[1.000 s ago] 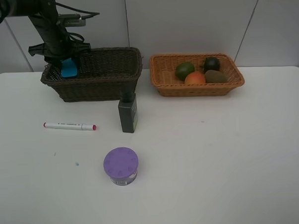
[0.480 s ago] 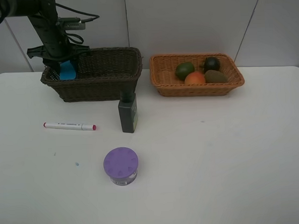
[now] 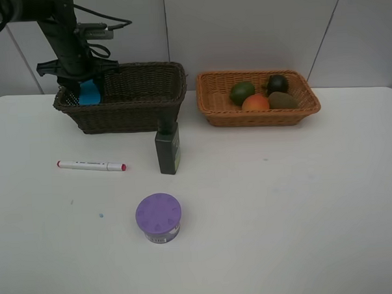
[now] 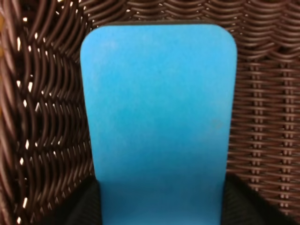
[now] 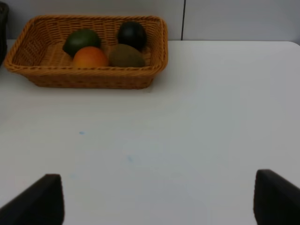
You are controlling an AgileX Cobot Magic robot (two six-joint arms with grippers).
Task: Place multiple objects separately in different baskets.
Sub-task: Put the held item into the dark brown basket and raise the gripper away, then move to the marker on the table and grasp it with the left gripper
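Blue eraser (image 3: 88, 94) gripped; arm (image 3: 64, 42) slants into basket (image 3: 142, 107).

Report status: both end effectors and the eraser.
Left end effector shut on eraser, inside dark basket. Right end effector open, empty. Marker, bottle, jar on table; nothing blocking.

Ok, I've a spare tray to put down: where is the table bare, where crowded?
Bare: the table's right half, in front of the orange basket and right of the purple-lidded jar; also a smaller patch left of the jar, nearer than the marker. Crowded: around the bottle by the dark basket.
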